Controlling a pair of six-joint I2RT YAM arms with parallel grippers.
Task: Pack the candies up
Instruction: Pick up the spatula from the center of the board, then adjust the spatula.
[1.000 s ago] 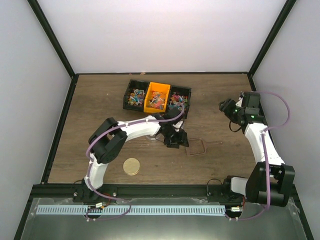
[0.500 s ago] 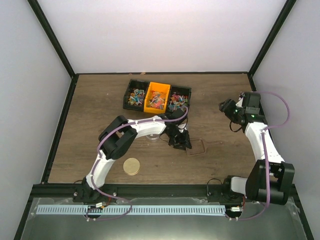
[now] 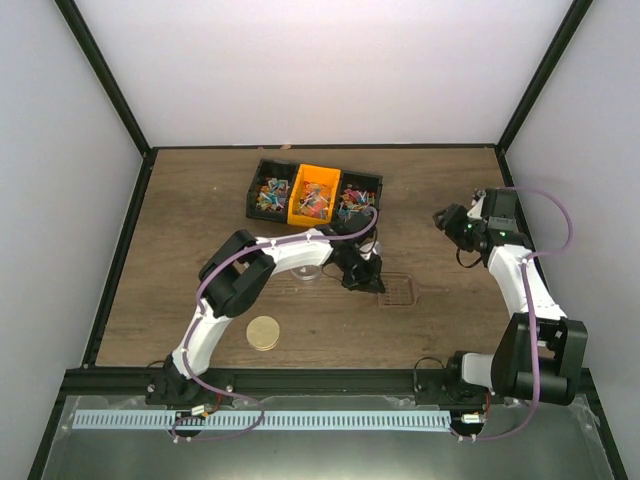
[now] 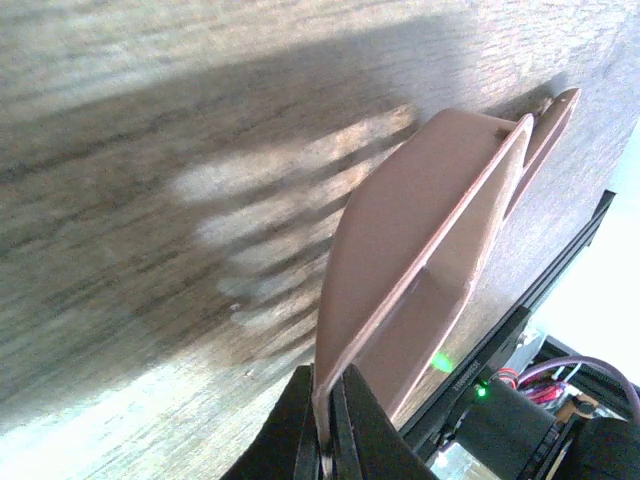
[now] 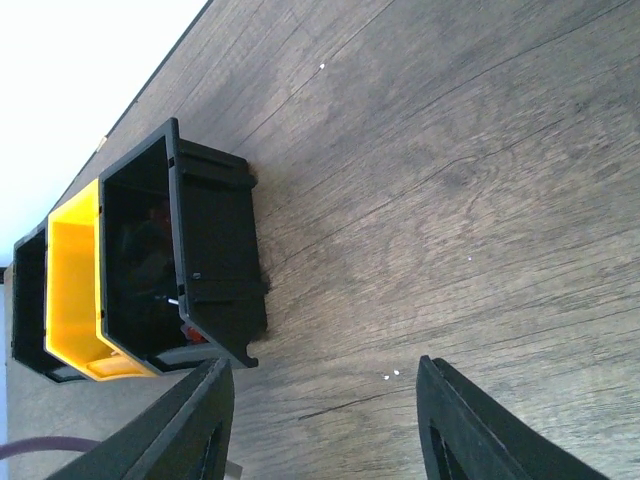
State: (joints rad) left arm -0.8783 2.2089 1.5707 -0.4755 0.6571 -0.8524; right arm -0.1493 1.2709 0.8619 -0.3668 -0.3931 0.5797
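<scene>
While clamped in the left pincer, the square tray looks brown

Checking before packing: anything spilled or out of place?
Nothing spilled: the candies lie in their bins. The brown square tray, edge pinched in the left gripper, and a round tan disc sit apart from them.

place: robotics lab test cell, pretty sure | walls: plain white panels in black frame posts | floor: wood-grain table | front: left arm and right arm bolted to a black rail, slotted cable duct along the near edge
</scene>
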